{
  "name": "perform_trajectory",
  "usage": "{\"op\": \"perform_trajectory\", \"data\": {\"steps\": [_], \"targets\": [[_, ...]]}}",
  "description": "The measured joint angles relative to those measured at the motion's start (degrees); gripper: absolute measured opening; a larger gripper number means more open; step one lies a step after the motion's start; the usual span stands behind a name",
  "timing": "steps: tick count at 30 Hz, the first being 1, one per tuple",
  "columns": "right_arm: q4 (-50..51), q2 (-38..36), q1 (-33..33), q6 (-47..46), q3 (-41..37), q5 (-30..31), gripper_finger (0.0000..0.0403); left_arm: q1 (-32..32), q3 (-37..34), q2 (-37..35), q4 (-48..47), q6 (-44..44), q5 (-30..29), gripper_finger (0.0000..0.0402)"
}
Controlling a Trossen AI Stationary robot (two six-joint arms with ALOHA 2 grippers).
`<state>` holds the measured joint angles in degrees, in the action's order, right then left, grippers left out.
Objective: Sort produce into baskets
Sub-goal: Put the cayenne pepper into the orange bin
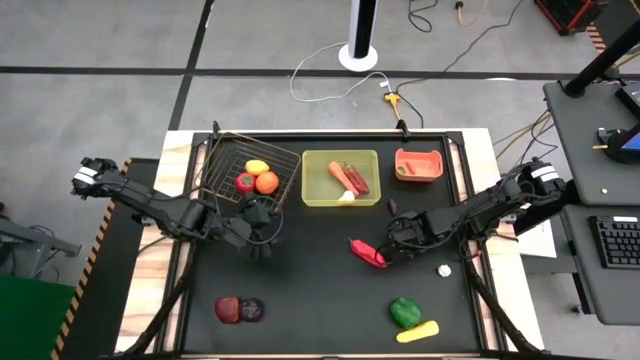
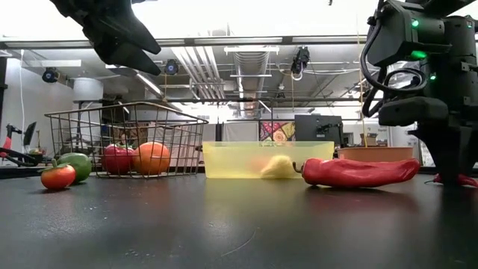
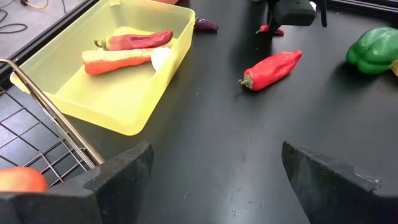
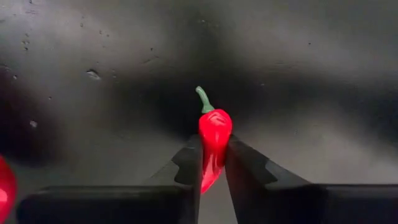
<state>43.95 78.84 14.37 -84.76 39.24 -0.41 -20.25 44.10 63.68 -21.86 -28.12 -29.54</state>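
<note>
My right gripper points down at the table's right middle, shut on a small red chili with a green stem. My left gripper hangs open above the table beside the wire basket, with nothing between its fingers. The basket holds a lemon, a tomato and an orange fruit. The yellow-green tray holds a carrot, a chili and a garlic. The salmon bin stands to the right of the tray. My right gripper pinches the small chili's body between its two fingers, toward the pointed end. The fingers come from above, one on each long side. The stem end sticks out past the fingertips. In the low view the chili lies at table level.
A large red pepper lies just left of my right gripper, a small purple piece behind it, a white garlic to its right. A green pepper and a yellow piece lie near front right, two dark red pieces front left.
</note>
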Motion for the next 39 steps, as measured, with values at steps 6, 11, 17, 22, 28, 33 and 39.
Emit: {"op": "perform_trajectory", "data": {"steps": [6, 11, 17, 22, 28, 33, 39], "targets": [[-0.59, -1.36, -0.15, 0.93, -0.19, 0.51, 0.0045, 0.0, 0.0, 0.0, 0.02, -0.02, -0.04, 0.0336], [-12.86, -2.6, -1.4, 4.65, -0.17, 1.61, 0.0044, -0.02, 0.0, 0.0, 0.56, -0.03, -0.67, 0.0336], [-20.49, -2.16, -3.81, 12.84, 3.05, 3.68, 0.0044, -0.01, 0.0, 0.0, 0.92, -0.44, -1.43, 0.0336], [-20.67, -2.17, -4.78, 23.12, 7.85, 9.12, 0.0043, -0.02, 0.0, 0.0, 0.91, -0.46, -1.44, 0.0336], [-20.7, -2.18, -6.16, 39.09, 13.76, 27.25, 0.0044, 0.0, 0.0, 0.0, 0.96, -0.36, -1.44, 0.0336], [-20.83, -2.18, -8.07, 51.33, 16.02, 48.72, 0.0043, 0.0, 0.0, 0.0, 0.98, -0.28, -1.44, 0.0336], [-20.21, -2.61, -16.31, 56.17, 14.43, 59.0, 0.0043, 0.0, 0.0, 0.0, 0.91, -0.25, -1.43, 0.0336]]}}
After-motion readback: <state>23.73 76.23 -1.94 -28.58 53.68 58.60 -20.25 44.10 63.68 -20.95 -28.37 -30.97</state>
